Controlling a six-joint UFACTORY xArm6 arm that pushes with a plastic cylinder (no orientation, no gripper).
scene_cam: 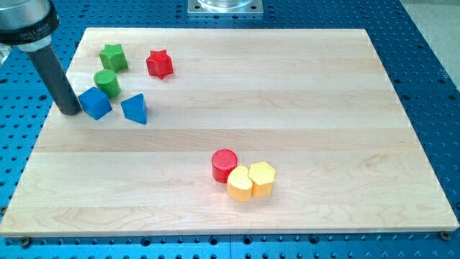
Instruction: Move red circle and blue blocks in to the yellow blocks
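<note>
The red circle [224,165] stands at the view's lower middle, touching the left side of a yellow heart-like block [240,183]. A yellow hexagon [262,178] sits against that block's right side. A blue cube [95,103] lies at the view's upper left, with a blue triangle [135,108] a little to its right. My tip [70,111] is at the board's left edge, right beside the blue cube's left side, touching or nearly touching it.
A green circle [107,83] sits just above the blue cube. A green star [113,57] lies above it, and a red star [159,63] to its right. The wooden board [302,108] rests on a blue perforated table.
</note>
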